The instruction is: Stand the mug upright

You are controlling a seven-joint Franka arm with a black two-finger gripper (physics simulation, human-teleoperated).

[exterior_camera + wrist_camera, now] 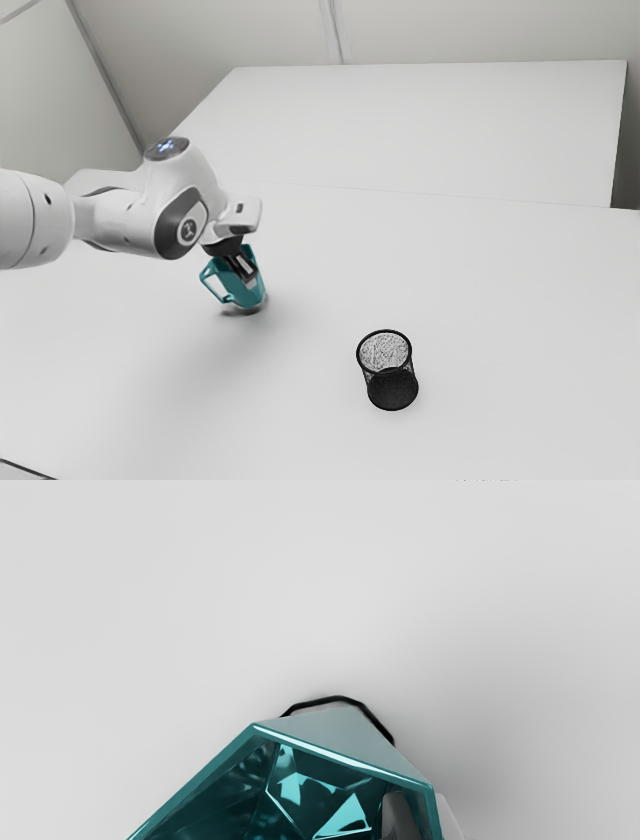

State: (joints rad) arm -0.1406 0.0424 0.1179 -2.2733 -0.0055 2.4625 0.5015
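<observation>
Apart from one mesh holder, two jaws grip one mug.

Arm: glossy white shells, rounded, thin dark seam ring on the thick segment, small dark screw recess beside it. Joint cap is dark grey with a pale round badge and dark logo. Dark disc with bluish-white lit marks. White hand housing, small dark rectangular marking. Gripper black, fingertips smooth grey.
</observation>
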